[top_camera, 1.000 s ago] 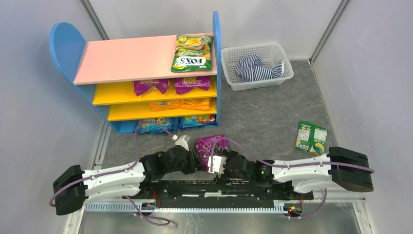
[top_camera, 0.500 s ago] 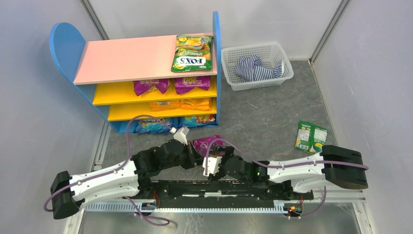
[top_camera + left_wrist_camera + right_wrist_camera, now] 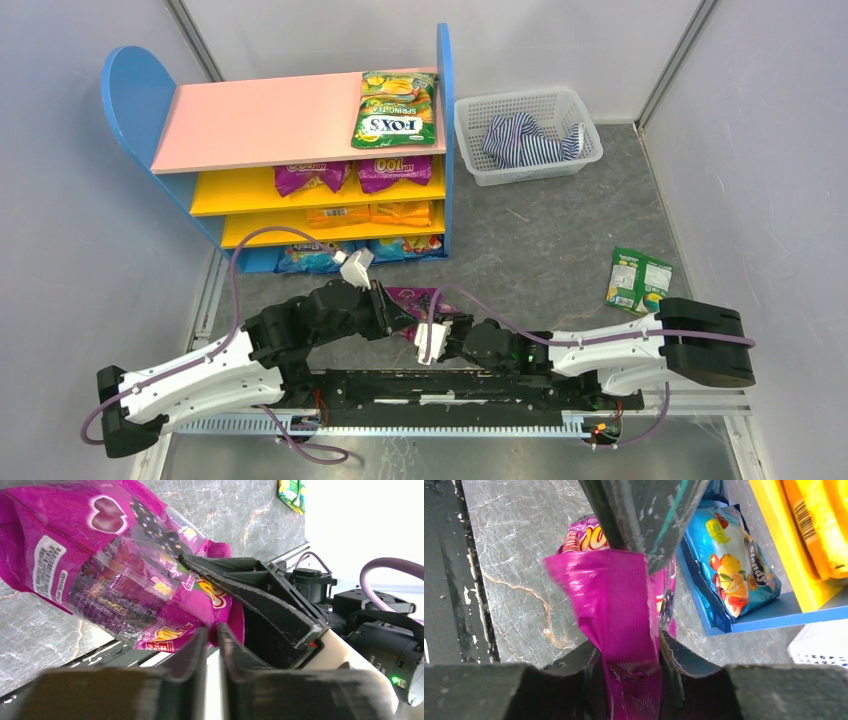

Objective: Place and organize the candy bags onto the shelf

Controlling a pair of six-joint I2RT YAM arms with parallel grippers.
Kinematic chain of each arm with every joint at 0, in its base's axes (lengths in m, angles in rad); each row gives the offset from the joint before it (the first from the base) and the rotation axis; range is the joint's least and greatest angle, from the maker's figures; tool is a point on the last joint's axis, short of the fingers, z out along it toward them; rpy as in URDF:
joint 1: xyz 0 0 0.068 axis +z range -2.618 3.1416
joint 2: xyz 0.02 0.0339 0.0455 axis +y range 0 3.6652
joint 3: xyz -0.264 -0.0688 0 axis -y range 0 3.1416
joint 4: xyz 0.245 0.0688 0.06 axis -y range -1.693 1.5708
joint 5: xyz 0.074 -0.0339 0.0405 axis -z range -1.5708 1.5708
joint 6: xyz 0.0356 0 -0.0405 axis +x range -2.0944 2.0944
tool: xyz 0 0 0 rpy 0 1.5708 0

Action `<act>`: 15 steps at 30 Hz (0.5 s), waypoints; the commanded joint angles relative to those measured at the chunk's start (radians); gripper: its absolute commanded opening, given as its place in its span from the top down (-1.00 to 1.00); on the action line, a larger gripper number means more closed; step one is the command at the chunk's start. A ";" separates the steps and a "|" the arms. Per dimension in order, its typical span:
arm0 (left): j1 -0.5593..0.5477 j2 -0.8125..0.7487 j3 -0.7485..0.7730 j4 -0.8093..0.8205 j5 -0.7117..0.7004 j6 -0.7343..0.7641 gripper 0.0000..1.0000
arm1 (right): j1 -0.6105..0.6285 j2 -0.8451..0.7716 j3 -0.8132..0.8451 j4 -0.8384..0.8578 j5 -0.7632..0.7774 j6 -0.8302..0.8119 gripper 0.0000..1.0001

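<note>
A purple grape candy bag hangs between my two grippers in front of the shelf. My left gripper pinches one corner of this bag between nearly closed fingers. My right gripper is closing on the same end of the bag, its fingers on either side of the seam. A green FOX'S bag lies on the pink top board. Two purple bags, orange bags and blue bags fill the lower boards. One green bag lies on the floor at the right.
A white mesh basket with a blue-white striped cloth stands right of the shelf. A blue fruit bag sits on the shelf's bottom board close to my right gripper. Grey walls enclose the floor.
The left arm has lifted the purple bag. The right gripper has followed and is closing on the same end of the bag.
</note>
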 commanded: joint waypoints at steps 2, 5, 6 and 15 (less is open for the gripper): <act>0.000 -0.027 0.006 0.022 -0.034 -0.023 -0.23 | 0.000 -0.005 -0.027 0.076 0.013 0.104 0.48; -0.001 -0.053 0.013 0.006 -0.066 -0.023 -0.73 | -0.003 -0.056 -0.064 0.087 0.026 0.233 0.70; -0.001 -0.062 0.022 -0.004 -0.080 -0.016 -0.82 | -0.009 -0.088 -0.073 0.082 0.016 0.280 0.75; 0.000 -0.169 0.115 -0.008 -0.151 0.161 -1.00 | -0.217 -0.440 -0.004 -0.176 -0.311 0.662 0.88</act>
